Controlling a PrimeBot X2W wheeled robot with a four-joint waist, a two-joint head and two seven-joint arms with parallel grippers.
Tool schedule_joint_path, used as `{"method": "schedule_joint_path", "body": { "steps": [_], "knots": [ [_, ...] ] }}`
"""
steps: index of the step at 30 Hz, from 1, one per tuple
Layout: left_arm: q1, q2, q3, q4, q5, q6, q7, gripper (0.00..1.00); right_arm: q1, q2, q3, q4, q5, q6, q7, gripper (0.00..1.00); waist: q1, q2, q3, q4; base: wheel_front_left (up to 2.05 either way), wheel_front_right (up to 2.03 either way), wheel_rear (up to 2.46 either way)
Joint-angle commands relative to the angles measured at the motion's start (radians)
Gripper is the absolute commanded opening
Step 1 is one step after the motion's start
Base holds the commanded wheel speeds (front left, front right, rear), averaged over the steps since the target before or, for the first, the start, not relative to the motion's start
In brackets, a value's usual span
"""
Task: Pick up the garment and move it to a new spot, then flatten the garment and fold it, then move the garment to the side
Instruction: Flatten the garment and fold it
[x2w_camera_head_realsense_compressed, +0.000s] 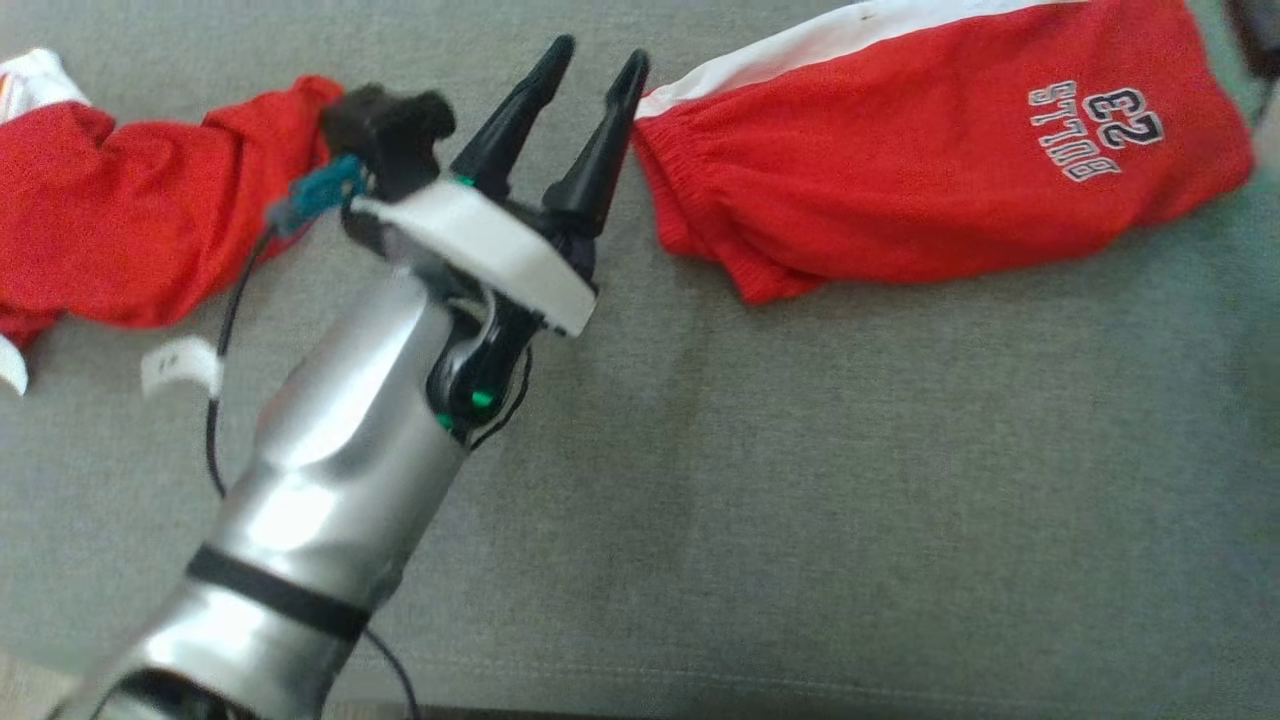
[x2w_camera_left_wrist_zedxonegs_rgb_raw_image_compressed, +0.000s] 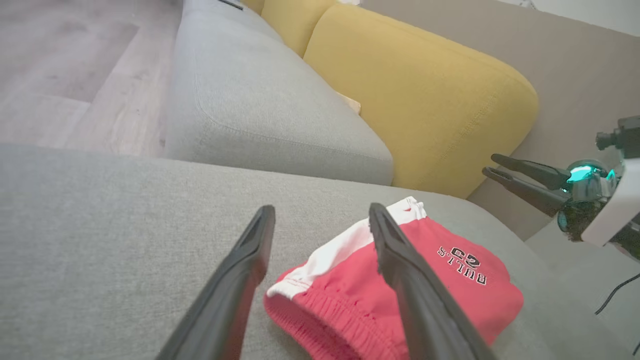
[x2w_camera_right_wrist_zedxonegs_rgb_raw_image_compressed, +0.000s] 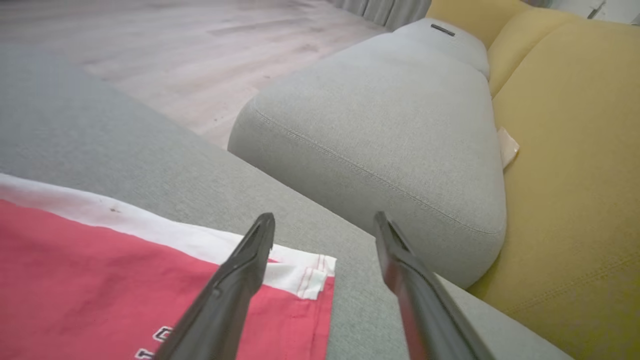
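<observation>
Grey sofa cushion (x2w_camera_head_realsense_compressed: 800, 500): red shorts (x2w_camera_head_realsense_compressed: 900, 170) lie on it. Left end effector (x2w_camera_head_realsense_compressed: 600, 52) open, empty, beside the waistband (x2w_camera_head_realsense_compressed: 690, 190); right end effector (x2w_camera_right_wrist_zedxonegs_rgb_raw_image_compressed: 324, 217) open over the hem (x2w_camera_right_wrist_zedxonegs_rgb_raw_image_compressed: 310, 275). You risk pinching one layer, bunching them.

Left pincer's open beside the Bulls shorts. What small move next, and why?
Probably ease the left pincer rightward and down onto the elastic waistband of the shorts. Its jaws stand open and empty, just short of that edge, which lies nearest and unobstructed.
</observation>
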Motion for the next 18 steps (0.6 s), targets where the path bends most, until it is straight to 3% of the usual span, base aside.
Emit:
{"method": "schedule_joint_path", "body": {
  "steps": [1,10,18],
  "knots": [
    [0.039,0.025,0.059,-0.052,0.054,0.014,-0.007,1.0,0.07,0.008,-0.015,-0.004,0.018,0.007,-0.018,1.0,0.0,0.0,-0.016,-0.017,0.0,0.0,0.0],
    [0.345,-0.025,0.313,-0.326,0.392,0.13,-0.008,1.0,0.171,0.155,-0.152,0.143,0.042,0.007,-0.038,1.0,0.0,0.0,-0.048,-0.012,0.0,0.0,0.0],
    [0.519,-0.05,0.346,-0.448,0.569,0.162,-0.008,1.0,0.125,0.213,-0.259,0.386,-0.039,0.007,-0.015,1.0,0.0,0.0,-0.06,0.066,0.0,0.0,0.0]
  ]
}}
